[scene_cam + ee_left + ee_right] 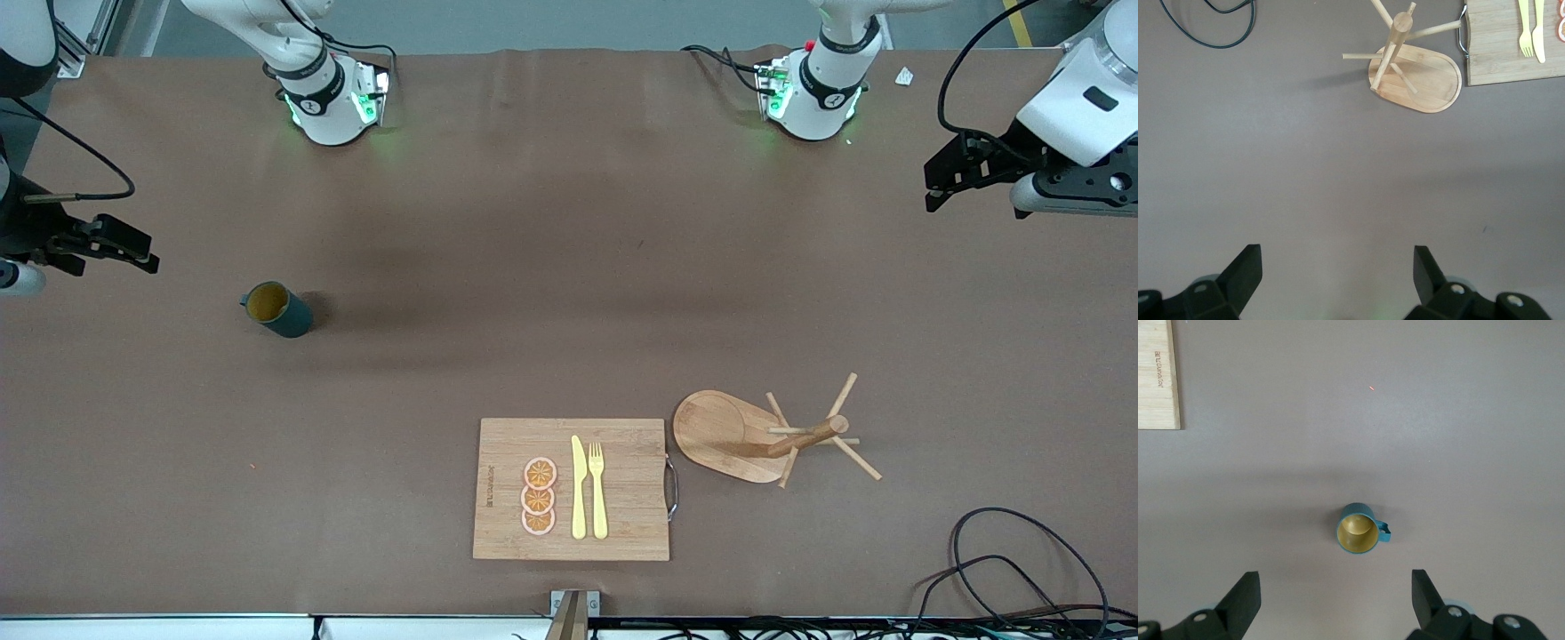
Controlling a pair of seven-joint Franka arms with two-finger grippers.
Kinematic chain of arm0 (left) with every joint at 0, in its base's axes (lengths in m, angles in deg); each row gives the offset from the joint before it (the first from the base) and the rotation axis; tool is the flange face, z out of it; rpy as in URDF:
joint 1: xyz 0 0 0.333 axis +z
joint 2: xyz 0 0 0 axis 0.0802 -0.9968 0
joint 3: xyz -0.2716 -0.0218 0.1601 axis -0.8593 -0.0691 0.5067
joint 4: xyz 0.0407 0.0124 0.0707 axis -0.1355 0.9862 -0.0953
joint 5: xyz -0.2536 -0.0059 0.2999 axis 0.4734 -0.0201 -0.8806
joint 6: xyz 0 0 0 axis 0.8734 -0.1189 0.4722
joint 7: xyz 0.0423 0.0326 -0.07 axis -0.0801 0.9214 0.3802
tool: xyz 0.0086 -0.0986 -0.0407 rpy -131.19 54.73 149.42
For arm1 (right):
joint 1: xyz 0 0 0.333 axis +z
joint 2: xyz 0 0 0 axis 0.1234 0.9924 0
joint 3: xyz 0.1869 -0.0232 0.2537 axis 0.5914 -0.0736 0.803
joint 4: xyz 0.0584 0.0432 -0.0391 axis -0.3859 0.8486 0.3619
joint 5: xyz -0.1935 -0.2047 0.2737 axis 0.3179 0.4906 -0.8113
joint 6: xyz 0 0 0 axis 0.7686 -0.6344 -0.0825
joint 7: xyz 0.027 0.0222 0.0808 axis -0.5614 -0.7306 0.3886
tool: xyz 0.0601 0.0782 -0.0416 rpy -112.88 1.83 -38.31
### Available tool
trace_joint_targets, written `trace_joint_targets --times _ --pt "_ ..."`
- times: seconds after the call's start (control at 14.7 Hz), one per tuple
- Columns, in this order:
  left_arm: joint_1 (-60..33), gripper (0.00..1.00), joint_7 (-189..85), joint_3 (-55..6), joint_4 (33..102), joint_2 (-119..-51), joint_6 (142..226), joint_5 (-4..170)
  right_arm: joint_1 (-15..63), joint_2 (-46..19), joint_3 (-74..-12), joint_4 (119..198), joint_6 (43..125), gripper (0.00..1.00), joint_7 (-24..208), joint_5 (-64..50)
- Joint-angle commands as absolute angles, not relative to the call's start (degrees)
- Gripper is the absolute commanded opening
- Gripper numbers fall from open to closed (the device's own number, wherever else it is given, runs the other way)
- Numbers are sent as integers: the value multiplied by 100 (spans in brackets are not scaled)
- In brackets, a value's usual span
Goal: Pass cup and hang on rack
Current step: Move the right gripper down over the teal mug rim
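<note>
The dark teal cup (277, 309) with a yellow inside stands upright on the table toward the right arm's end; it also shows in the right wrist view (1359, 528). The wooden rack (722, 434) stands nearer the front camera, toward the left arm's end, its pegs bare; it also shows in the left wrist view (1415, 73). My right gripper (124, 246) hangs open and empty over the table's edge beside the cup; its own view (1335, 590) shows the cup apart from it. My left gripper (933, 187) hangs open and empty over the left arm's end (1337, 267).
A bamboo cutting board (622, 498) with a yellow knife (578, 487), a fork (597, 489) and orange slices (539, 496) lies beside the rack, near the table's front edge. Black cables (1022, 569) lie at the front corner by the left arm's end.
</note>
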State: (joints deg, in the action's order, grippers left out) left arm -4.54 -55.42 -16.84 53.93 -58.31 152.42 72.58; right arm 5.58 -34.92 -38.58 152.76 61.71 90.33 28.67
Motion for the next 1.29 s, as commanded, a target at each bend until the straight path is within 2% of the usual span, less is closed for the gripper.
trace_joint_targets --times 0.0,0.41,0.54,0.75,0.95,1.22 --pt "-425 100 -5600 -1707 5285 -5841 15125 7299 533 -3667 -3845 15443 6171 100 9080 2786" --pt "-425 100 -5539 -1707 5250 -5885 15134 7291 568 -3719 -3836 15521 6153 100 9045 2786" --pt "-442 100 -5512 -1707 5259 -5911 15134 7308 603 -3981 -3836 16028 6353 100 9036 2777" --pt "-451 100 -5495 -1707 5259 -5912 15134 7308 735 -4606 -3827 17145 7197 100 9001 2777" --pt "-425 100 -5503 -1707 5259 -5912 15152 7300 718 -4590 -3836 17384 7488 100 8940 2759" --pt "-407 100 -5503 -1707 5276 -5920 15169 7300 753 -4590 -3845 18280 8313 100 8835 2540"
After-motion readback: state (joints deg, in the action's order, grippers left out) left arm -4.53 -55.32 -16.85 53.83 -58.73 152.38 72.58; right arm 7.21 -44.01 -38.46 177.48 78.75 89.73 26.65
